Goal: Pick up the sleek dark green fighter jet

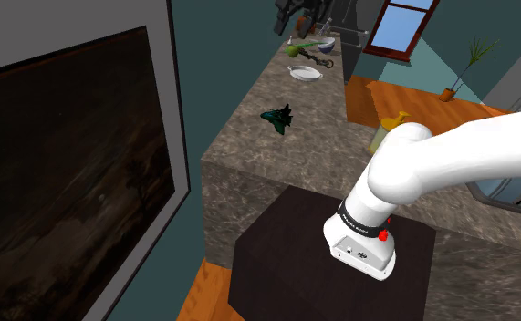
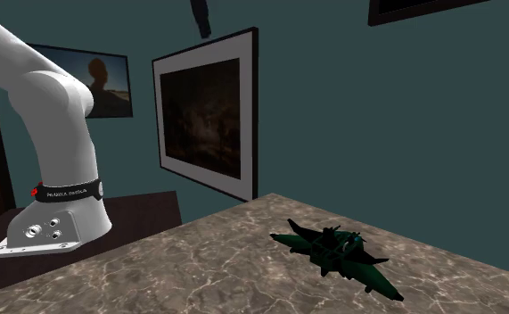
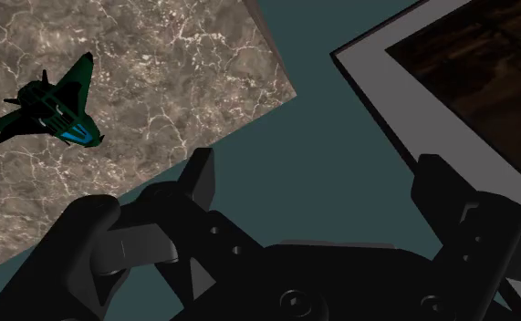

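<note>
1. Shoulder view: dark green fighter jet lying flat on the marbled counter.
2. Second exterior view: jet resting on the counter top, nothing clasping it.
3. Wrist view: gripper wide open and empty. Jet well apart, out past one finger and outside the gap. Framed picture beyond the other finger.

Teal wall, framed painting, marbled counter.

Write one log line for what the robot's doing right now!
claw: open, holding nothing | dark green jet: lying on counter, untouched | pick-up: not yet done
</note>
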Action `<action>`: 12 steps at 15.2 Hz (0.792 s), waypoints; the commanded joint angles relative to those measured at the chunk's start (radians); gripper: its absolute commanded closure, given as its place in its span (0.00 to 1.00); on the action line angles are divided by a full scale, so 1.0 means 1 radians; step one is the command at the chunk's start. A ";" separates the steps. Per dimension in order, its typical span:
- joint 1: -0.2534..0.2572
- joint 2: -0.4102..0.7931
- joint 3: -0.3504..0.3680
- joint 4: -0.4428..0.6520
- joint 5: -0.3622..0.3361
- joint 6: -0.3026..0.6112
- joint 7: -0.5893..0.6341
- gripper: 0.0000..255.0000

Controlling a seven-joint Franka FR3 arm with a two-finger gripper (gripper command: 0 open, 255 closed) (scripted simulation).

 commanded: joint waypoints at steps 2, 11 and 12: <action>-0.003 0.013 -0.016 -0.012 -0.009 0.015 -0.022 0.00; -0.026 0.180 -0.158 -0.071 -0.087 0.159 -0.213 0.00; -0.028 0.204 -0.174 -0.072 -0.094 0.175 -0.234 0.00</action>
